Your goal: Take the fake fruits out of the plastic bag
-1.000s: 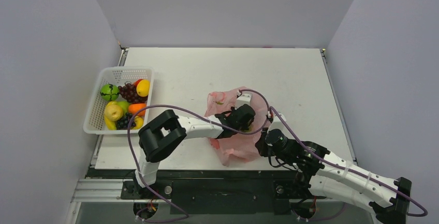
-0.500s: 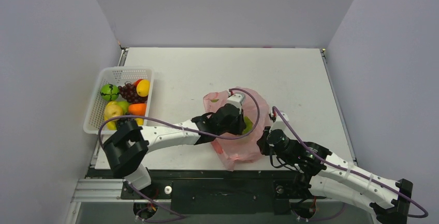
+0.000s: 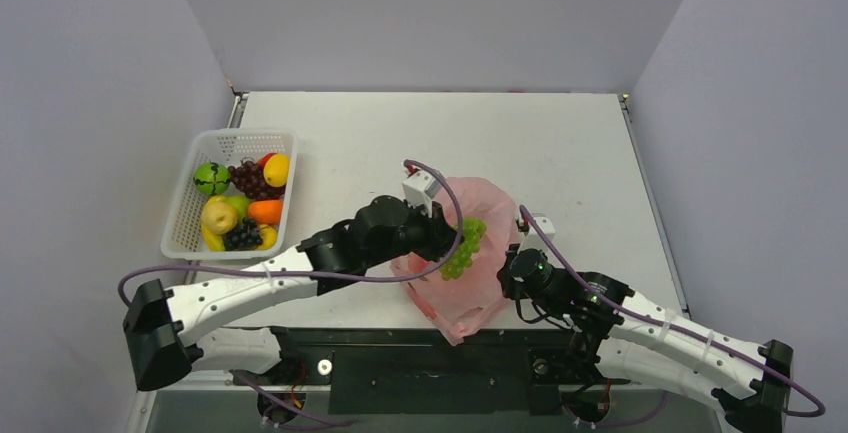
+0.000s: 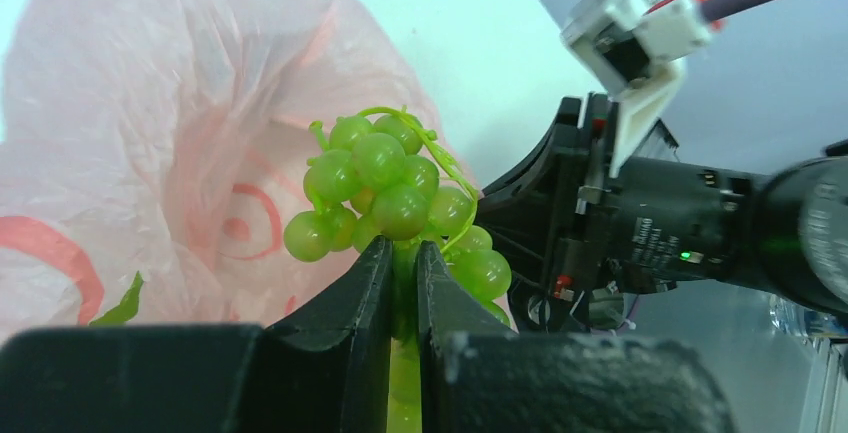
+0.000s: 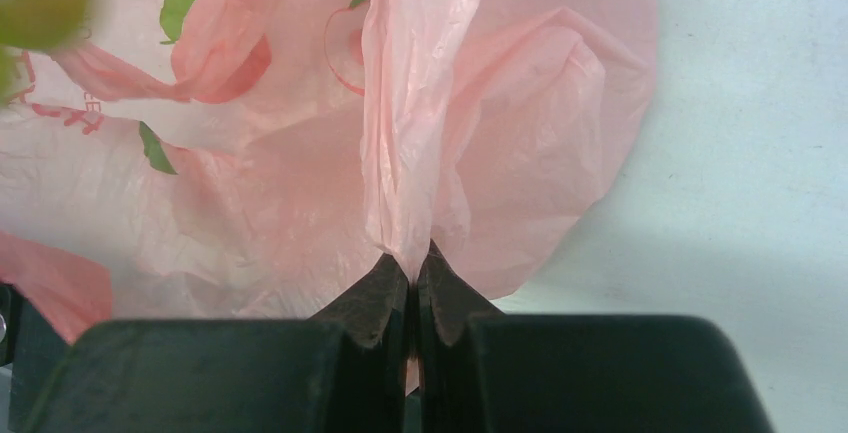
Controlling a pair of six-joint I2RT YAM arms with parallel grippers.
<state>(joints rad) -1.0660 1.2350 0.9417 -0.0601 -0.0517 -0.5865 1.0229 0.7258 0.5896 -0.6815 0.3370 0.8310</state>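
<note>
Open table beyond plastic bag; basket blocks left edge.

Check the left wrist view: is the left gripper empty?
No, the left gripper is clamped on a bunch of green grapes, held up beside the plastic bag.

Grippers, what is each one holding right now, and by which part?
The left gripper pinches the green grapes low in the middle of the bunch. The right gripper pinches a gathered fold of the pink bag.

Bright, even, diffuse overhead light; faint soft shadows on table. Top view sharp. Wrist views: near foreground dark, slightly soft.
</note>
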